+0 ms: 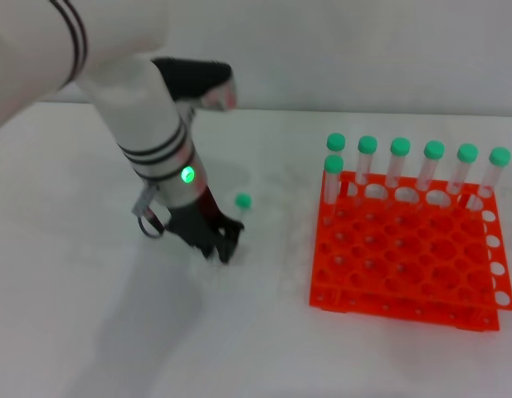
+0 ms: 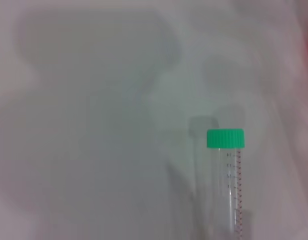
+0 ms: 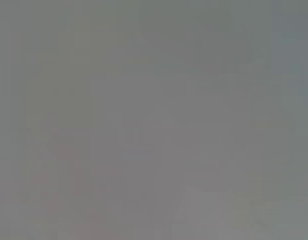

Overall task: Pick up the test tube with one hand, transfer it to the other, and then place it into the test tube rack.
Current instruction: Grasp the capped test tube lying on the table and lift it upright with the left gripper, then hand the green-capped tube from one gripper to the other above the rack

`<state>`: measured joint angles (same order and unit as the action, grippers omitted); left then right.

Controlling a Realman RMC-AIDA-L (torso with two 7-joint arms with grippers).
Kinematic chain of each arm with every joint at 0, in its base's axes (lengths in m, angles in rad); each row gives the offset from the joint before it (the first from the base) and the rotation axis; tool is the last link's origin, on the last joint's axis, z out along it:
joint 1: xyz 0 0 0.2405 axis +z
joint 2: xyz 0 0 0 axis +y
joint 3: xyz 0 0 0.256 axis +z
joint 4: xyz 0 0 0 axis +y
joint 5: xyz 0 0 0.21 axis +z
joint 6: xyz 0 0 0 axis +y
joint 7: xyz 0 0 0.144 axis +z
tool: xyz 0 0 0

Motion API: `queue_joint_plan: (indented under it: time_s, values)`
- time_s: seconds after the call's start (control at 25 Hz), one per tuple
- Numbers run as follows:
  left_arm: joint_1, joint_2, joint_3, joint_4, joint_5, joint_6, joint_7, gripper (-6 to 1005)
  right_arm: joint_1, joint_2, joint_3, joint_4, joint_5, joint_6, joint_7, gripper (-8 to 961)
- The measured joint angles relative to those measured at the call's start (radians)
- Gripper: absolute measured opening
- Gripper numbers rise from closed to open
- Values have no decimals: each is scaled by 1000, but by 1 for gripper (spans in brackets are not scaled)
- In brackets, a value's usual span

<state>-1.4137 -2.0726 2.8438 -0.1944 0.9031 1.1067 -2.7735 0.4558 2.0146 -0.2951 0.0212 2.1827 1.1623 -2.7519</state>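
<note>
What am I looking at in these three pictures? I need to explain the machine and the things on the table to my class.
It is a two-armed robot. The head view looks down from its head onto a white table. Its white left arm reaches down, and its black left tool is low at a clear tube with a green cap; it grips the tube. To the right is an orange rack holding seven more capped tubes along its far side. The left wrist view, from that arm's wrist, shows the same tube close up. The right wrist view shows only grey; the right arm is out of sight.
</note>
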Motion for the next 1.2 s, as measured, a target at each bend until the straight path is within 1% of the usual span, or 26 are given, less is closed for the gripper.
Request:
queue_joint_plan:
  time_s: [0.08,0.16,0.28,0.4,0.48,0.56,0.68,0.76,0.8,0.84,0.92,0.96,1.0,1.04,1.08,1.12,1.2]
  values:
    - [6,1,0,-41,-40,-18,25,196,-2,0,1,-8,0,-4,0,872]
    - [26,6,0,-118,-152,-37,105,196,-4,0,-1,-12,0,-7,1,872]
    - [51,15,0,-171,-278,-70,186,196,-3,-1,1,-12,0,-7,2,872]
    - [86,30,0,-188,-413,-152,273,196,0,-1,15,-12,7,-16,7,872]
    - [117,34,0,-189,-524,-221,351,196,1,1,37,-12,11,-24,10,872]
    - [149,32,0,-189,-644,-291,447,196,2,2,59,-10,11,-29,10,873]
    - [196,15,0,-190,-859,-383,615,196,2,2,75,-8,11,-31,10,873]
    - [232,5,0,-189,-1030,-428,748,196,1,2,75,-9,11,-31,11,873]
    - [266,0,0,-180,-1205,-451,877,196,1,2,75,-9,11,-30,11,873]
    - [278,0,0,-175,-1266,-452,922,196,1,2,75,-9,11,-30,11,873]
    - [322,-1,0,-149,-1470,-439,1089,196,1,1,76,-8,11,-30,12,873]
    - [355,-2,0,-115,-1618,-406,1224,196,1,1,76,-9,11,-30,14,873]
    - [377,-1,0,-90,-1711,-374,1313,196,1,1,76,-9,11,-30,18,873]
    - [404,-2,0,-55,-1816,-326,1427,196,1,1,76,-9,11,-30,24,873]
    - [460,-2,0,19,-1981,-186,1649,196,0,0,76,-10,11,-30,35,873]
    - [460,-2,0,19,-1981,-186,1649,196,-1,0,76,-11,11,-30,47,872]
    - [509,-4,-1,99,-2075,-54,1838,196,-3,-1,74,-15,10,-25,69,872]
